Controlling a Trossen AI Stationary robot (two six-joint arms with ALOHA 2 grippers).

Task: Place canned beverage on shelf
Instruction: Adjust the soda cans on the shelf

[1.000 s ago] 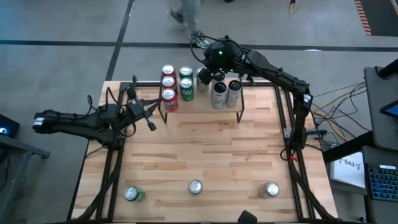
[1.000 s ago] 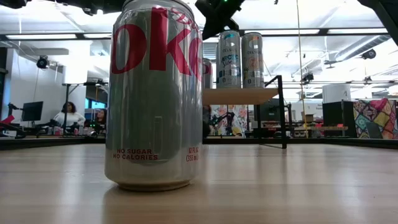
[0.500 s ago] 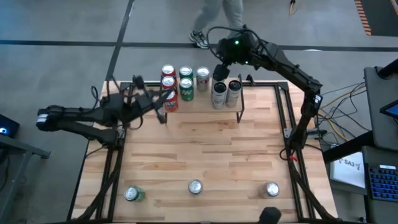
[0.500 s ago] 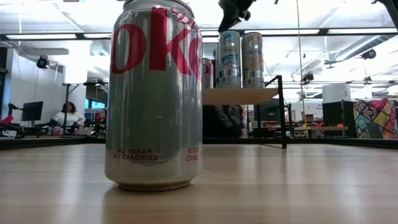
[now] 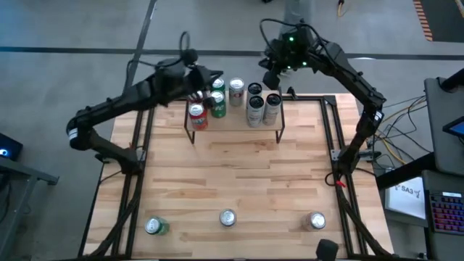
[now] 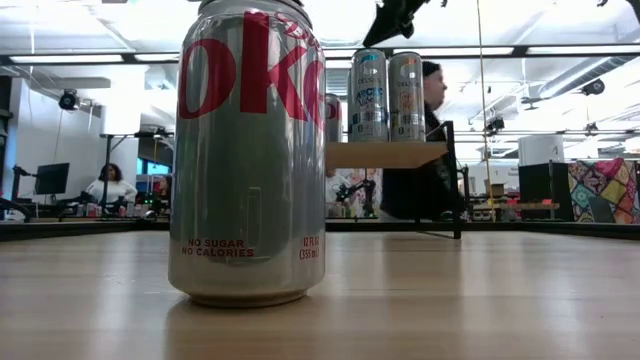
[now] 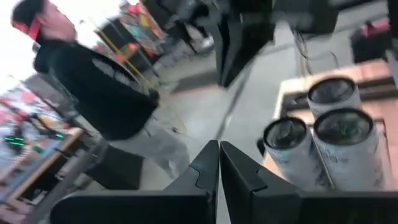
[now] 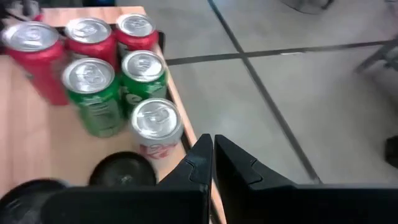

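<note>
Over the shelf (image 5: 233, 125), left gripper (image 5: 210, 75) and right gripper (image 5: 270, 78) hover clenched, empty.

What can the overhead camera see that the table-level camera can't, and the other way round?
Only the overhead view shows both arms reaching over the shelf, the red cans and green cans on it, and two more cans at the table's near edge, a green one and a silver one. Only the table-level view shows the room behind, with the head of a person walking past, and another person seated. Both show the shelf, two tall pale cans on it, and the silver diet cola can.
</note>
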